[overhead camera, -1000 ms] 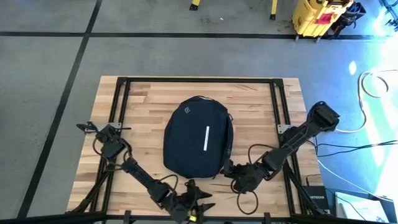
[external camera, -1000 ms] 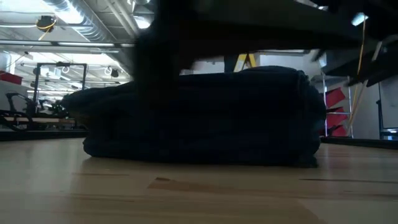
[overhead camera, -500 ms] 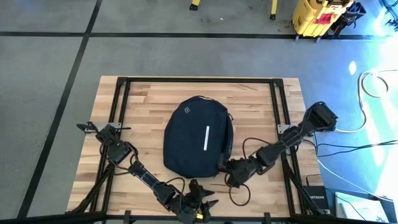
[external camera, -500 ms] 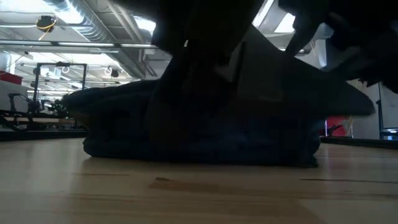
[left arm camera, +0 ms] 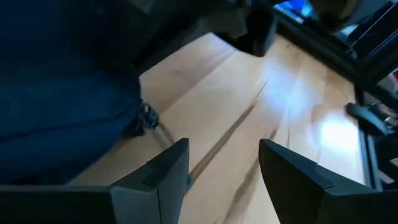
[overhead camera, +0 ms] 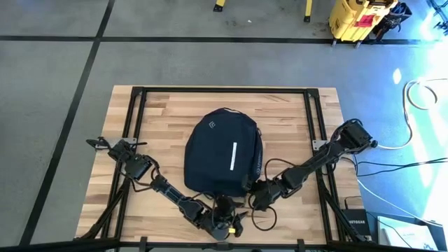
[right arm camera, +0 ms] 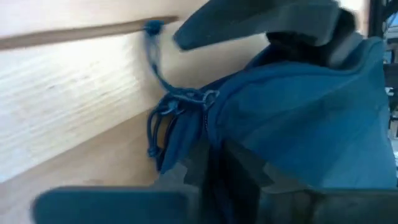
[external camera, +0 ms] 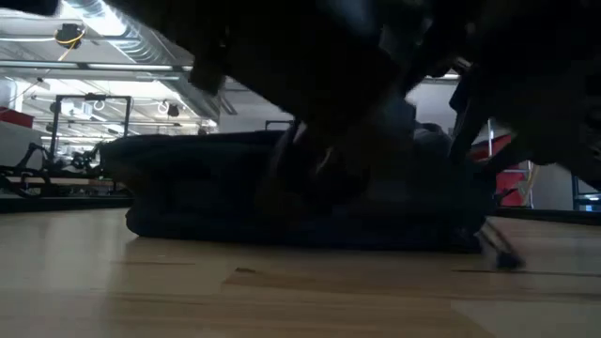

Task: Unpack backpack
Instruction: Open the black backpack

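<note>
The dark navy backpack [overhead camera: 222, 154] lay flat on the tabletop [overhead camera: 161, 112], zipped. The right gripper [overhead camera: 250, 196] pinched its fabric; the left gripper [overhead camera: 227, 218] stood apart.

The backpack [overhead camera: 223, 153] lies flat in the middle of the table [overhead camera: 161, 112]. The left gripper [overhead camera: 225, 212] is at its 6 o'clock, just off the edge. The right gripper [overhead camera: 253, 194] is at its 5 o'clock, touching the bag's corner.
</note>
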You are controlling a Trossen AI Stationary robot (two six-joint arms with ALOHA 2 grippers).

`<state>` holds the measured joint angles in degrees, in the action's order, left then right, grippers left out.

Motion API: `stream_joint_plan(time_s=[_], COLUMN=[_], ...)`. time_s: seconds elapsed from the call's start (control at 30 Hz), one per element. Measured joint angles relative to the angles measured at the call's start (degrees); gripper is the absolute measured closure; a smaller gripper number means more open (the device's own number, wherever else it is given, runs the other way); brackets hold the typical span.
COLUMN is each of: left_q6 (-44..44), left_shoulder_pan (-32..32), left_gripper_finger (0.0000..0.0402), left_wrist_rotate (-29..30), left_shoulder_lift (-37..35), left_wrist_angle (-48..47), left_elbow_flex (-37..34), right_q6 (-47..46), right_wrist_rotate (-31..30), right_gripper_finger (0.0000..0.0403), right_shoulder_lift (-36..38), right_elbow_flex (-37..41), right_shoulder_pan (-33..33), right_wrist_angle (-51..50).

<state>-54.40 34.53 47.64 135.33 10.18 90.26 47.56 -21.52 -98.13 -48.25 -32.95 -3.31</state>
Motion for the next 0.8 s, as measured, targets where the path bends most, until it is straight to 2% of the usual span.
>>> stream_joint_plan(time_s=[0.13,0.5,0.57,0.73,0.8], left_q6=[-2.91,-10.53,-12.47,-17.98,-20.44], left_shoulder_pan=[0.16,1.24,2.14,7.17,8.74], left_gripper_finger=[0.0223,0.0223,0.0224,0.0235,0.024], left_wrist_rotate=[-0.47,0.94,5.65,24.66,27.95], left_shoulder_lift=[0.0,-0.04,-0.04,-0.04,-0.09], left_wrist_angle=[-2.5,-1.07,0.25,0.27,-0.06], left_elbow_flex=[-0.01,-0.04,-0.04,-0.04,-0.04], right_q6=[-2.19,-4.61,-4.74,-5.29,-5.53], right_wrist_rotate=[-0.98,-1.36,-1.45,-3.49,-3.49], right_gripper_finger=[0.0394,0.0402,0.0402,0.0402,0.0402], right_shoulder_lift=[0.26,0.5,0.5,0.5,0.52], right_elbow_flex=[-0.41,-4.47,-5.23,-7.44,-7.72], right_shoulder_pan=[-0.02,-0.42,-0.74,-2.07,-2.07], right_wrist_angle=[0.09,-0.34,-0.41,-3.83,-4.31])
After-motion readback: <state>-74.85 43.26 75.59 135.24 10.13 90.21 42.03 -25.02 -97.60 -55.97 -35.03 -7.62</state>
